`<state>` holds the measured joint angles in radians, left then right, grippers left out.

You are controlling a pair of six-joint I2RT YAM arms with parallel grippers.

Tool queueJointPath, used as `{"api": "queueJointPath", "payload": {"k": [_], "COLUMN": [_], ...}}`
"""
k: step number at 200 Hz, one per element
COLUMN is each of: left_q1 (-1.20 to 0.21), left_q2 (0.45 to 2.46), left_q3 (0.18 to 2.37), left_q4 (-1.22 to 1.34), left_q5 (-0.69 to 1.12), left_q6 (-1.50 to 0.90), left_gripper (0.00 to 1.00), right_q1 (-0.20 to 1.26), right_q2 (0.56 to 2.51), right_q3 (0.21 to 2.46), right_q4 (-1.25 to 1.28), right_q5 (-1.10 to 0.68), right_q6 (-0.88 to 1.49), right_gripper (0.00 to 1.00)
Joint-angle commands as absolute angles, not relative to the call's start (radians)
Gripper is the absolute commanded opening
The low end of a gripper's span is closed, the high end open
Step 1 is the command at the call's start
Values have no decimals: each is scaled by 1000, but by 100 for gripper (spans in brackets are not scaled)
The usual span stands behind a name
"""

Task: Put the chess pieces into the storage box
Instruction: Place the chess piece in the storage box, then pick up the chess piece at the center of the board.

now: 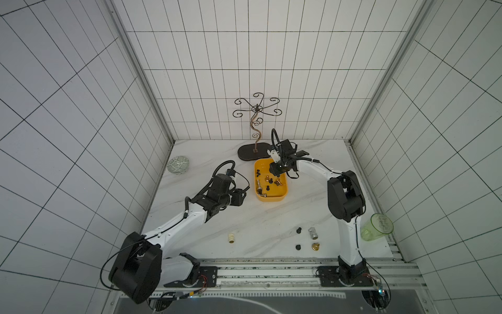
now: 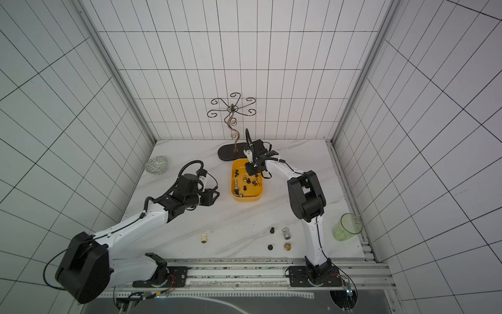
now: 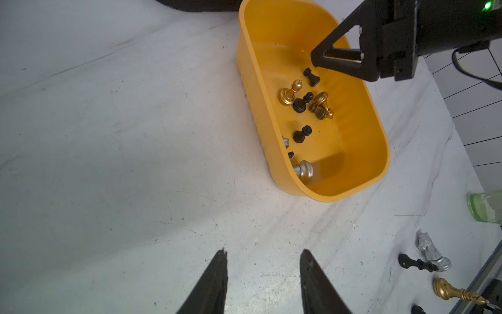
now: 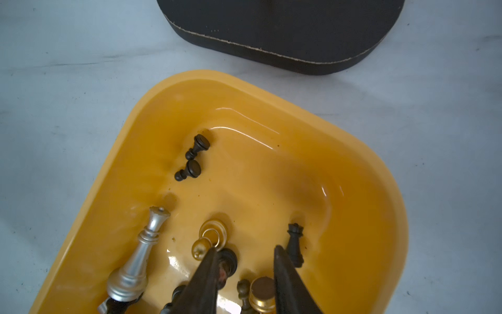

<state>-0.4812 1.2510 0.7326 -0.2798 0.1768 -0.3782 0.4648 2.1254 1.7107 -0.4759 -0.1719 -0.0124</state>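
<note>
The right tool (image 4: pixel 245 248) hung over the box (image 4: pixel 391 206), jaws parted and empty, with a black piece (image 4: pixel 295 244) lying beside one finger. The left tool (image 3: pixel 264 250) hovered over bare tabletop (image 3: pixel 108 136), jaws apart, holding nothing. Outside the box, near the front edge, lay a cream piece (image 1: pixel 231 238), a silver piece (image 1: pixel 313 233), a gold piece (image 1: pixel 315 246) and two black pawns (image 1: pixel 299 230). They looked light, hard and slick (round, so apt to roll), and a pinch across the narrow stem seemed safest.
</note>
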Motion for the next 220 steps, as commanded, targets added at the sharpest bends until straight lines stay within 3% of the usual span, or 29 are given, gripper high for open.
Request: {"api": "queueJointPath", "payload": {"k": [1, 64, 132, 175, 220], "left_q1": [-476, -516, -741, -904, -1048], "left_q2": [1241, 1233, 1289, 1448, 1681], "left_q3": [724, 739, 774, 847, 1018], "left_q4": [-254, -254, -174, -97, -107], "left_q5": [181, 198, 168, 187, 176], "left_q6": [-386, -349, -287, -214, -142], "left_gripper": [43, 45, 46, 48, 50], "right_q1": [456, 444, 345, 223, 153], "right_q2": [2105, 1924, 1491, 1245, 1134], "right_q3": [1798, 1725, 1247, 1004, 861], "right_q4": [-500, -477, -325, -316, -317], "right_q5": [-193, -210, -271, -295, -347], "right_q6": [-23, -7, 96, 137, 155], "right_gripper": [35, 36, 36, 37, 37]}}
